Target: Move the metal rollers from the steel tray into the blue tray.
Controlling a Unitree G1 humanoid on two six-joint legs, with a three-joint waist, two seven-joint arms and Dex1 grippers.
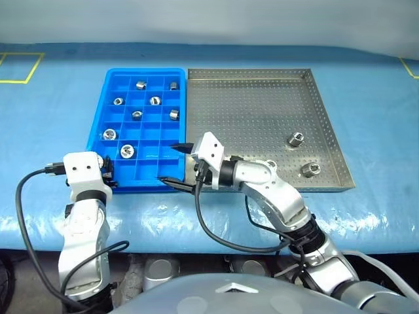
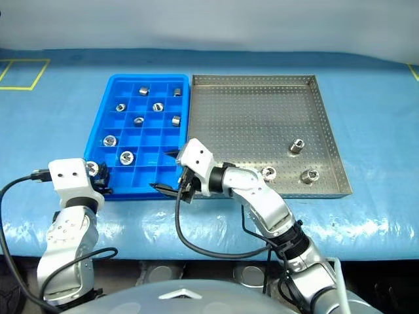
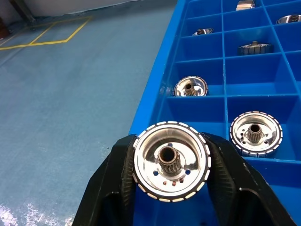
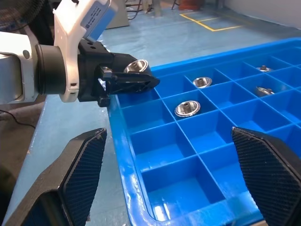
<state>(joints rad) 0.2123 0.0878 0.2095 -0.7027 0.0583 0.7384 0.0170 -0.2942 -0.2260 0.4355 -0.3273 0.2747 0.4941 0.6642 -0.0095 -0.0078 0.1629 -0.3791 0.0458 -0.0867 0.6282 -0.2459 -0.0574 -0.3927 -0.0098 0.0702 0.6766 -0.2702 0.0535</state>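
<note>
Head view: the blue tray (image 1: 141, 124) lies beside the steel tray (image 1: 262, 124) on the blue counter (image 1: 380, 131). The left tool (image 1: 105, 169) sits at the blue tray's near left corner; the right tool (image 1: 177, 163) hangs over its near right corner. Three metal rollers (image 1: 296, 139) remain in the steel tray.

Left wrist view: the left tool (image 3: 171, 162) clasps one roller (image 3: 170, 160) between both fingers, above the corner compartment.

Right wrist view: the right tool (image 4: 171, 174) stands wide apart and empty over vacant compartments.
</note>
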